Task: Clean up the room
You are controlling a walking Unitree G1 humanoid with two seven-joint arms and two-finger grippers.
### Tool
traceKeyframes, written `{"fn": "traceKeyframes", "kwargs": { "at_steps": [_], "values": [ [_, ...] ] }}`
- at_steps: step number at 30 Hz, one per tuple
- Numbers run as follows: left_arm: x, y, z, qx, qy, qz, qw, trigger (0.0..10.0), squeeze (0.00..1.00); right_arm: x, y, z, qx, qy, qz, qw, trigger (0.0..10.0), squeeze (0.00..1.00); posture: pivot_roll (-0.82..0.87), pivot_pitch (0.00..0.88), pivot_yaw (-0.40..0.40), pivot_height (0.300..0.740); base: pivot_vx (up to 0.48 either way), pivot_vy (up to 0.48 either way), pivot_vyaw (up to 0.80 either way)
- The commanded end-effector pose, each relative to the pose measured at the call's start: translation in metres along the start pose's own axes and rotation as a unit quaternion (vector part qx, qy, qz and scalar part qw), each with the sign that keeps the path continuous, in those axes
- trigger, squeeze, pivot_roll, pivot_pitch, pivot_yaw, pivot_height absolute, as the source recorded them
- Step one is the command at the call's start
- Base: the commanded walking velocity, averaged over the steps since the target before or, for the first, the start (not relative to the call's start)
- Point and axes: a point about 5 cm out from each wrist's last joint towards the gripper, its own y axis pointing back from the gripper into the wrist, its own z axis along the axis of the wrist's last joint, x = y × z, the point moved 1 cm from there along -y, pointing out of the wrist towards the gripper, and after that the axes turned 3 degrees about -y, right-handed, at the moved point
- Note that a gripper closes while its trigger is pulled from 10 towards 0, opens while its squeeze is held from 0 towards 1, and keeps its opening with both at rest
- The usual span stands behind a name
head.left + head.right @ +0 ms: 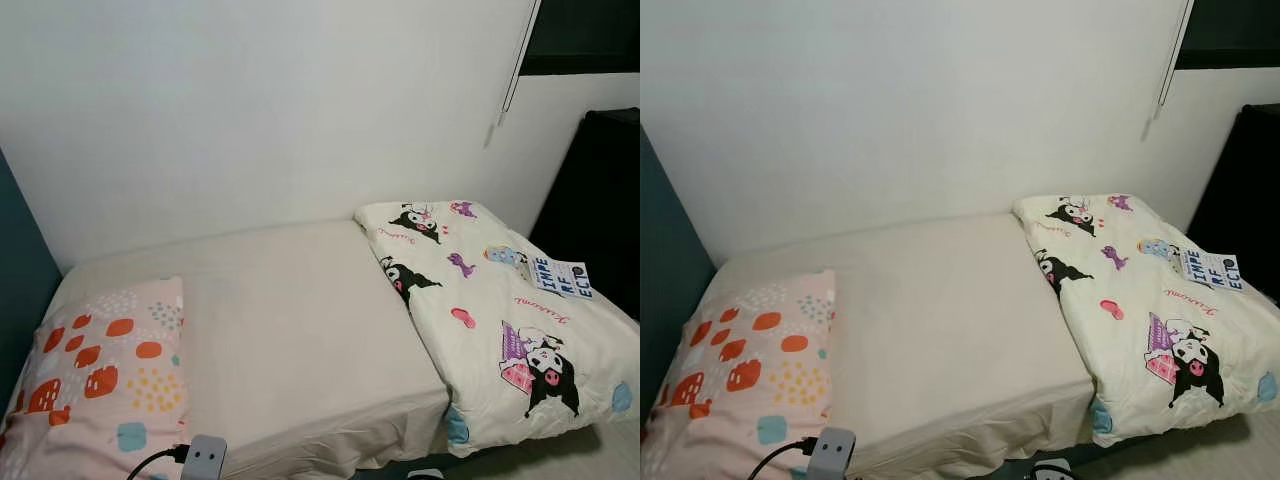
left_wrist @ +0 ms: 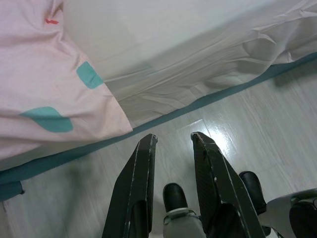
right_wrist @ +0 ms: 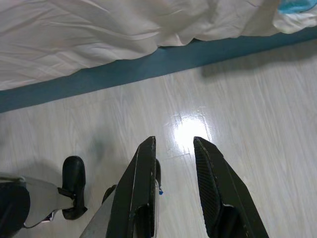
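Note:
A bed with a cream sheet point(image 1: 290, 320) stands against the white wall. At its left end lies a pink pillow point(image 1: 100, 370) with orange and teal spots. A folded white cartoon-print blanket point(image 1: 500, 320) covers the right end, and a small printed booklet point(image 1: 560, 277) lies on it. My left gripper point(image 2: 173, 138) hangs open over the floor beside the bed edge, below the pillow corner point(image 2: 44, 89). Over the floorboards by the teal bed base point(image 3: 148, 67), my right gripper point(image 3: 176, 141) is open too, with nothing between its fingers.
My grey left wrist camera on a black cable hangs by the bed's front edge. A teal headboard point(image 1: 20, 270) bounds the left, and a dark cabinet point(image 1: 600, 200) stands at the right. A blind cord point(image 1: 510, 70) hangs by the window. Pale wood floor point(image 3: 247, 109) lies under me.

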Motion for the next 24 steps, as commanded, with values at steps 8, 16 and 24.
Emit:
{"fn": "traceKeyframes", "kwargs": {
  "at_steps": [8,16,24],
  "values": [
    [0.001,0.0021,-0.0056,0.009,-0.001,0.002,1.0,10.0,0.0,0.0004,-0.0002,-0.0015,0.009,0.021,0.006,1.0,10.0,0.0,0.02,0.037,-0.045,0.74,0.0,0.0,0.0],
    [0.0021,0.0038,-0.0083,0.009,0.001,0.003,1.0,10.0,0.0,0.0002,0.0017,-0.0046,0.005,0.051,0.006,0.999,10.0,0.0,0.02,0.042,-0.038,0.74,0.0,0.0,0.0],
    [0.0029,0.0038,-0.0082,0.009,-0.003,0.0,1.0,10.0,0.0,-0.0029,0.0035,-0.0086,0.007,0.051,-0.001,0.999,10.0,0.0,0.01,0.045,-0.03,0.74,0.0,0.0,0.0]
  ]
}}
